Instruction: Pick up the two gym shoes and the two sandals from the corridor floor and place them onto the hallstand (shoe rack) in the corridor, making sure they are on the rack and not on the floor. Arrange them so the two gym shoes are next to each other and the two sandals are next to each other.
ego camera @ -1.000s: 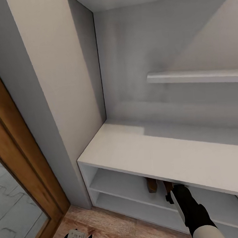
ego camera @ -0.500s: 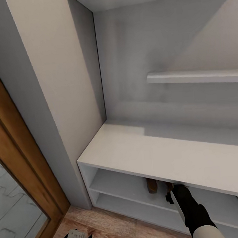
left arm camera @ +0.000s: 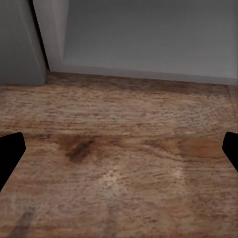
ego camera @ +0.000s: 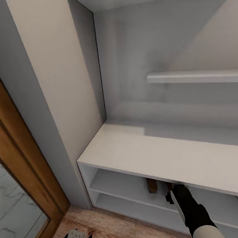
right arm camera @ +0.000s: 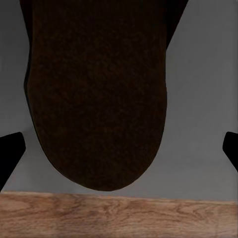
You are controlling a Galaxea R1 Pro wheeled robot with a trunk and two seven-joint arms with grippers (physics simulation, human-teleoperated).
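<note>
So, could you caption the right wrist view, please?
Open right gripper over a dark-brown sandal on the grey hallstand shelf.

Black right hand [ego camera: 173, 195] on a white-sleeved forearm

Beneath my left tool [left arm camera: 119, 158] the corridor floor [left arm camera: 119, 129] is matt brown wood with coarse grain. Before my right tool [right arm camera: 119, 153] a sandal [right arm camera: 96, 99] looks like dull, finely textured dark leather. The hallstand [ego camera: 164, 155] beyond is smooth, matt, painted pale grey.
</note>
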